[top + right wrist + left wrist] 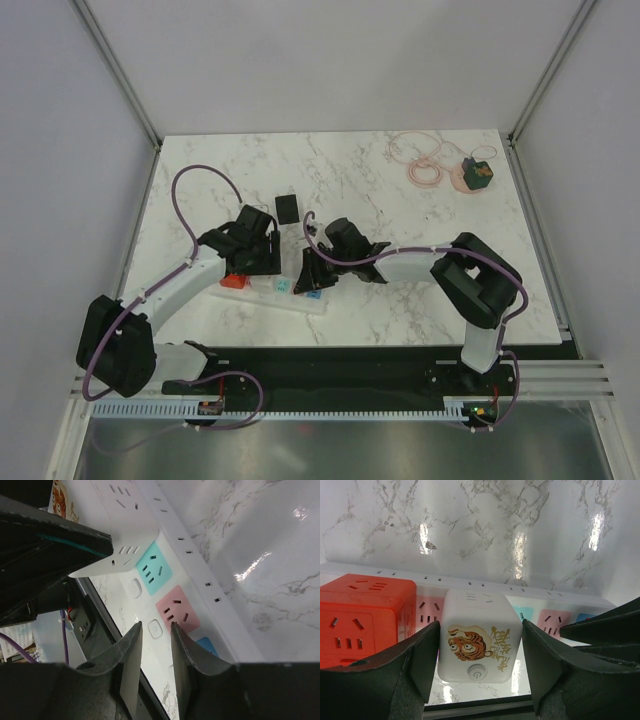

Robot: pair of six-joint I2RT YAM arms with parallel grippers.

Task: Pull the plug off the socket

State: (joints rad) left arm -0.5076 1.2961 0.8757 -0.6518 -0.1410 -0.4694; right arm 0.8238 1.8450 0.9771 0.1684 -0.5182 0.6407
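A tiger-printed white cube plug [479,615] sits between the left gripper [481,660] and its close-hugging fingers; whether it is clamped cannot be told. The right gripper [156,626], fingers narrowly apart, points at the pastel power strip [190,555] just below, likely to pin it for the pull.

Both arms wear the same livery. The left arm [185,282] and the right arm [405,266] each have a smooth white forearm link set between chunky matte-black joint housings. A thin purple cable [200,172] trails loosely along each arm. Both are bolted to a black base rail [340,375]. The left end effector [481,630] has broad, dull black wedge-shaped fingers [415,665]. The right end effector [156,627] has slimmer blades of a greyer black.
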